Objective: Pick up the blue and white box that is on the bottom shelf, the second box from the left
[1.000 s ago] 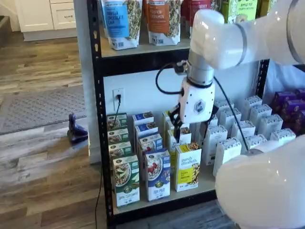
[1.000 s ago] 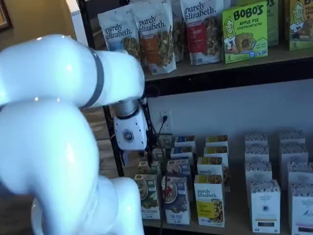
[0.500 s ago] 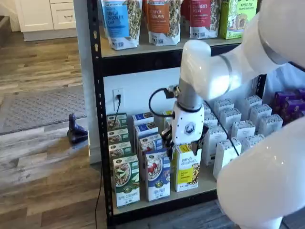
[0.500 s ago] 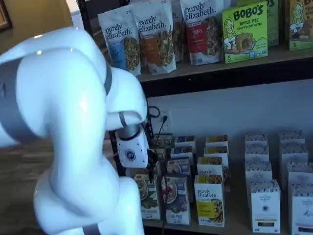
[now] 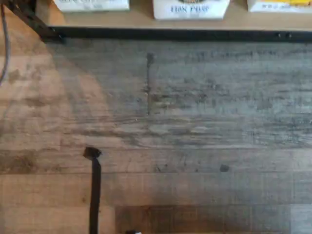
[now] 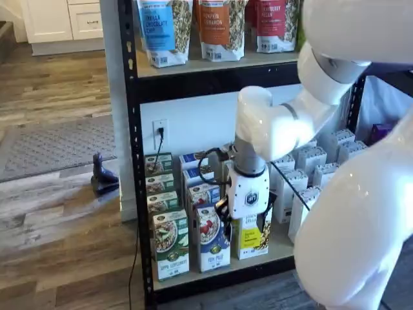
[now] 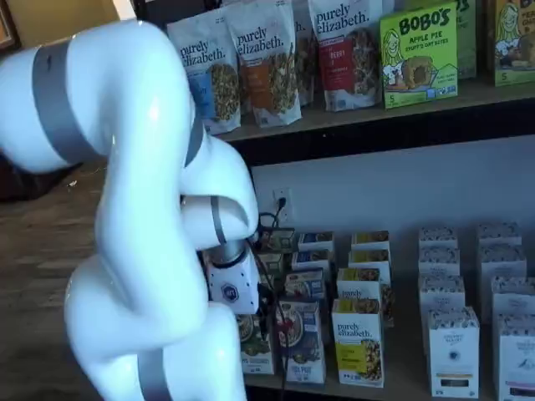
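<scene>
The blue and white box stands at the front of the bottom shelf, between a green-and-white box and a yellow-and-white box. It shows in both shelf views. The wrist view shows its lower edge on the tan board behind the black rail. My gripper hangs low in front of the blue and yellow boxes, just above their tops; it also shows in a shelf view. Its fingers are not plainly seen and nothing is held.
Rows of the same boxes run back behind the front ones. White cartons fill the shelf's right side. Pouches stand on the higher board. The robot's white arm blocks much of both shelf views. Wood floor lies below.
The gripper has come down, from mid-height before the shelf's back wall to just above the front boxes. The arm's elbow has swung across the views.
</scene>
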Robot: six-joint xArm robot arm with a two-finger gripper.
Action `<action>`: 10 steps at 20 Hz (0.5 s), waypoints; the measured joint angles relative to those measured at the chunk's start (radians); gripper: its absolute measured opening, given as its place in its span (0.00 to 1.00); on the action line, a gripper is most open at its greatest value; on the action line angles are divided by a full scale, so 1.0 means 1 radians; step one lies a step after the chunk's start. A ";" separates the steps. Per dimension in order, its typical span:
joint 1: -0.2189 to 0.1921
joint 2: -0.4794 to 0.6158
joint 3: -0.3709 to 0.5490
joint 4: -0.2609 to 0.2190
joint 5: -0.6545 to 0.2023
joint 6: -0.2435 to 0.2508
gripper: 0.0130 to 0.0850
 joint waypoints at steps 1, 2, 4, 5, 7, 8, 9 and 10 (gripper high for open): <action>0.001 0.026 -0.003 -0.003 -0.016 0.003 1.00; 0.001 0.051 -0.004 0.003 -0.034 -0.002 1.00; 0.001 0.091 -0.004 0.015 -0.075 -0.011 1.00; 0.002 0.115 -0.004 0.018 -0.100 -0.014 1.00; 0.002 0.159 -0.007 0.017 -0.139 -0.013 1.00; 0.002 0.174 -0.008 0.017 -0.153 -0.014 1.00; 0.000 0.192 -0.011 0.013 -0.168 -0.011 1.00; -0.001 0.208 -0.012 0.002 -0.184 -0.003 1.00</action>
